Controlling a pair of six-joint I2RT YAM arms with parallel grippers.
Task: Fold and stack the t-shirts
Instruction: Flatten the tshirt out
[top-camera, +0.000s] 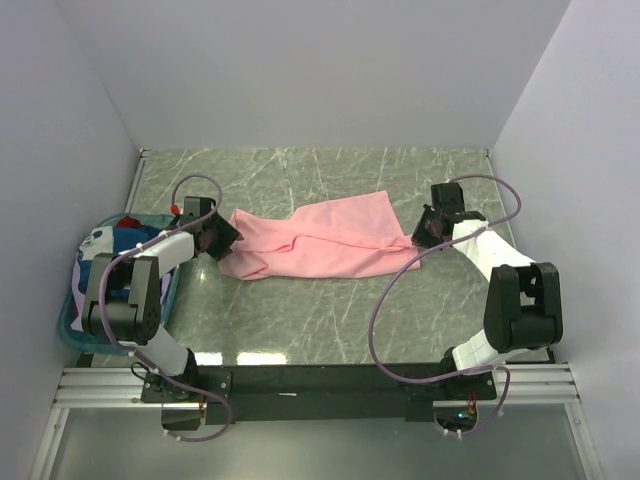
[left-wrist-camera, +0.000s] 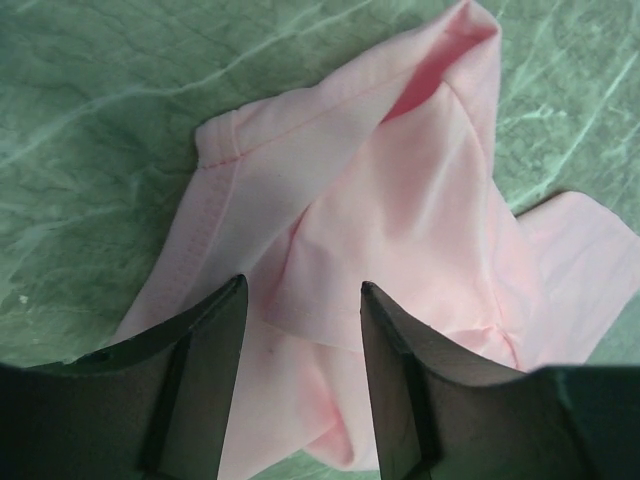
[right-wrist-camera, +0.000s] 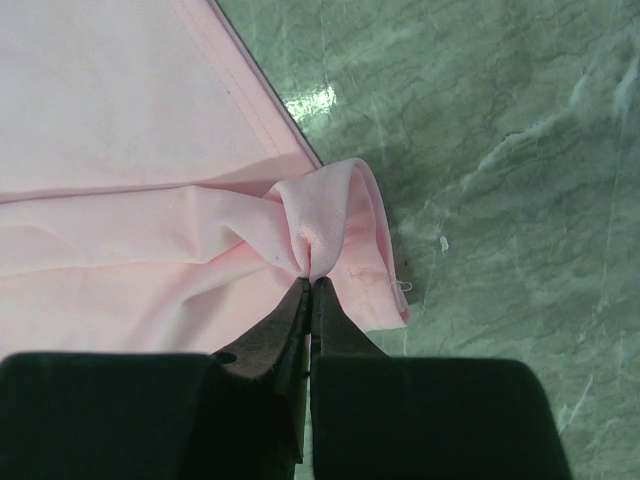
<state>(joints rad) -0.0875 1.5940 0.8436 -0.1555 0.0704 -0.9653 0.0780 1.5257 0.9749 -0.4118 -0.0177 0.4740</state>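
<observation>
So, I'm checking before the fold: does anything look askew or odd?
The pink t-shirt lies twisted and bunched, not flat, across the table; the shut right claw pinches one edge into a puckered fold. Nothing looks spilled or damaged.

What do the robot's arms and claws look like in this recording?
The left arm and right arm have white links between black joint housings, and each trails a looping lilac cable. The left claw and right claw are dark and taper to narrow tips.
</observation>
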